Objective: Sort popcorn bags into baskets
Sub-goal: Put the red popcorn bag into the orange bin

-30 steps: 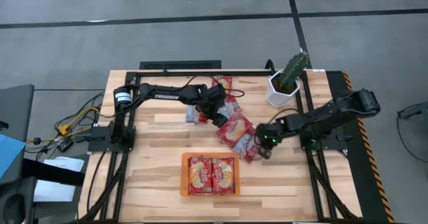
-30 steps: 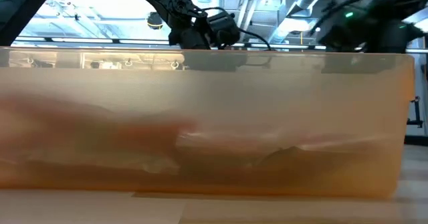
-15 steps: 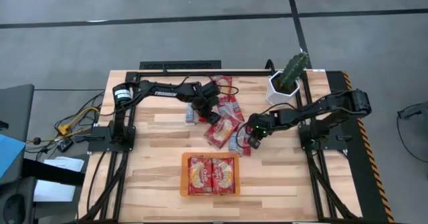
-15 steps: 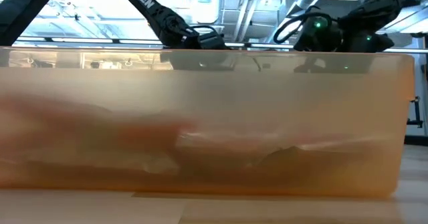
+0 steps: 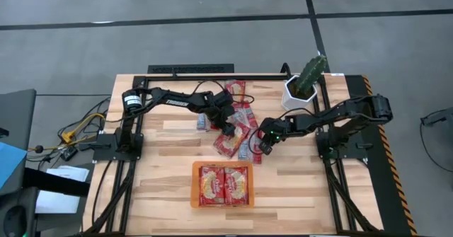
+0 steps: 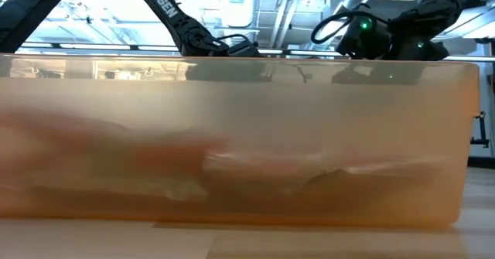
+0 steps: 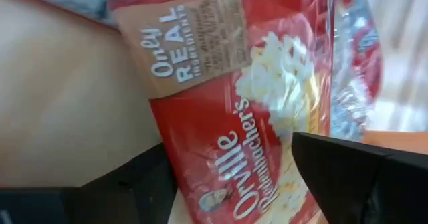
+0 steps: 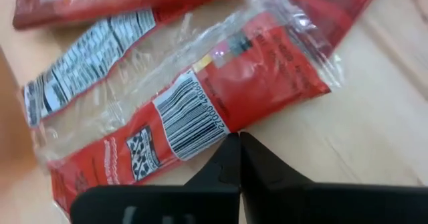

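Several red popcorn bags lie in a loose pile at mid-table. My left gripper (image 5: pixel 228 129) is open, slanting down over one broad red bag (image 5: pixel 228 143), its fingers (image 7: pixel 134 184) standing either side of that bag (image 7: pixel 234 117). My right gripper (image 5: pixel 262 146) is shut, its tips (image 8: pixel 239 142) at a narrow red bag with a barcode (image 8: pixel 200 110) that lies flat on the wood (image 5: pixel 251 152). The orange basket (image 5: pixel 195 184) sits near the front edge with two bags (image 5: pixel 224 183) flat inside. In the low view, the basket's wall (image 6: pixel 232 135) hides the table. My left gripper: I cannot tell whether its open fingers touch the broad bag beneath them. My right gripper meets the narrow bag's long edge beside the barcode (image 8: pixel 224 132) with its shut fingertips, slanting down from the table's right. The bag lies flat on the table.
A white pot with a cactus (image 5: pixel 301 88) stands at the far right. More bags lie at the far side (image 5: pixel 234 88) and a small packet (image 5: pixel 202 121) left of the pile. Bare wood lies on both sides of the basket.
My right gripper has gone toward the table's left, up to the pile. The bags there have slid leftward along the table. My left gripper has sunk toward the broad red bag.
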